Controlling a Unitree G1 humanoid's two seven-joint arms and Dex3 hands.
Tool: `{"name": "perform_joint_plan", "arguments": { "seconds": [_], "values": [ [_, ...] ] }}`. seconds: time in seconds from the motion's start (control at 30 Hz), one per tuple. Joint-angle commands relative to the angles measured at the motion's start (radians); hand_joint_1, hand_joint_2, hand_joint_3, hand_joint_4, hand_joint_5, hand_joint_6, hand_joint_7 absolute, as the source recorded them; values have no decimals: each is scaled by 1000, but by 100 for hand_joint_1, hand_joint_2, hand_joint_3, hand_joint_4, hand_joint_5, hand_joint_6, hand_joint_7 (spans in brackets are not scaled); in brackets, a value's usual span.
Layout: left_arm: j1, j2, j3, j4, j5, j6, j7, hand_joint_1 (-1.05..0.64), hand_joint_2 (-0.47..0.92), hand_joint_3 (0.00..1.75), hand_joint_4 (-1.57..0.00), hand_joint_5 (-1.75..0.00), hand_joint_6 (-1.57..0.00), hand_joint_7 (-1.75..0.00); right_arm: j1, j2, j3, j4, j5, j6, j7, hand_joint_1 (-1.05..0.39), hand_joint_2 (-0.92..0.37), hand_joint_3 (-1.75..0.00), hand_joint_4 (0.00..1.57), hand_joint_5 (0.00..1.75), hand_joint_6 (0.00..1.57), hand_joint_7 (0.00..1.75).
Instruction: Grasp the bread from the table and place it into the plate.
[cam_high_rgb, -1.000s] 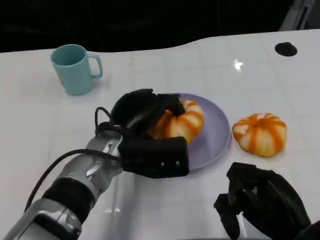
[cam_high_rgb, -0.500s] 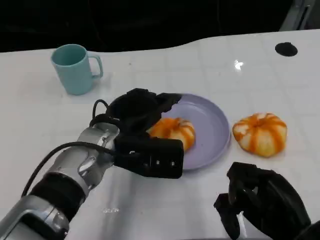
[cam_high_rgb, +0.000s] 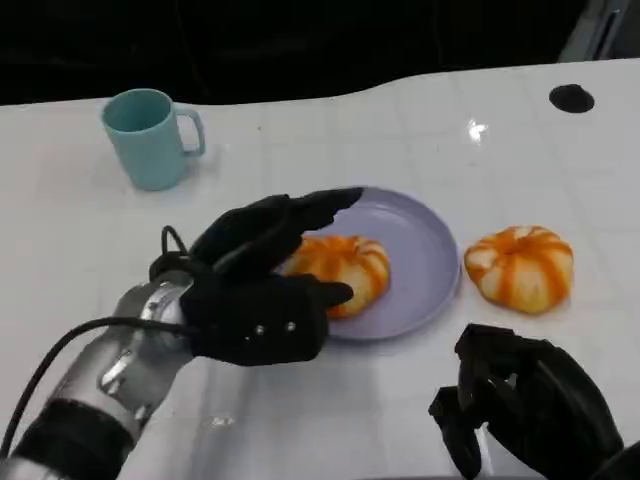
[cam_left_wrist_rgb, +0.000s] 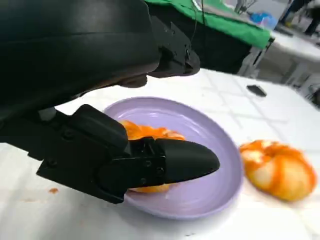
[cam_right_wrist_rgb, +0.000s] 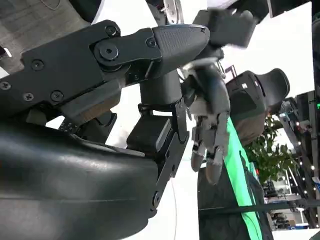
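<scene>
One orange-striped bread (cam_high_rgb: 340, 268) lies on the left part of the lilac plate (cam_high_rgb: 420, 250); the left wrist view shows it as the bread (cam_left_wrist_rgb: 145, 134) on the plate (cam_left_wrist_rgb: 200, 190), behind my thumb. My left hand (cam_high_rgb: 260, 290) hovers over the plate's near-left rim with fingers spread, holding nothing and not touching the bread; its fingers (cam_left_wrist_rgb: 165, 162) stand apart. A second bread (cam_high_rgb: 520, 266), also seen as the bread (cam_left_wrist_rgb: 280, 167), rests on the table right of the plate. My right hand (cam_high_rgb: 525, 410) stays low at the near right with nothing in it; its fingers (cam_right_wrist_rgb: 150, 45) are curled closed.
A teal mug (cam_high_rgb: 150, 137) stands at the far left. A black disc (cam_high_rgb: 571, 97) sits near the far right edge of the white table (cam_high_rgb: 400, 420). The table's dark back edge curves behind the mug.
My left hand let go of the bread, which now lies on the plate. The hand opened its fingers and rose a little. The right hand stayed still.
</scene>
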Motion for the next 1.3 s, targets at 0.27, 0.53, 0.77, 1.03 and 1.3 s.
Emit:
{"name": "perform_joint_plan", "arguments": {
  "seconds": [0.27, 0.53, 0.77, 1.03, 1.3],
  "values": [
    [251, -74, 207, -228, -440, -7, -177, -57, 92, 32, -56, -174, -44, -162, 13, -12, -5, -29, 4, 7, -7, -96, -92, -33, 119, 166, 103, 151],
    [512, -105, 248, -516, -612, 150, -196, -59, 92, 38, -82, -175, -62, -175, 15, -11, -4, -37, 8, 17, -9, -97, -92, -32, 119, 165, 103, 151],
    [690, -144, 244, -709, -780, 272, -223, -57, 92, 31, -93, -175, -73, -175, 13, -11, -4, -42, 10, 29, -11, -97, -92, -31, 120, 164, 104, 150],
    [798, -175, 246, -766, -870, 355, -233, -55, 92, 38, -94, -175, -71, -175, 10, -17, -9, -40, 12, 26, -2, -96, -92, -33, 120, 163, 104, 148],
    [778, -175, 270, -684, -914, 372, -305, -57, 92, 29, -100, -175, -75, -175, 6, -18, -8, -30, 2, 15, -1, -97, -92, -31, 121, 162, 105, 147]
  ]
}}
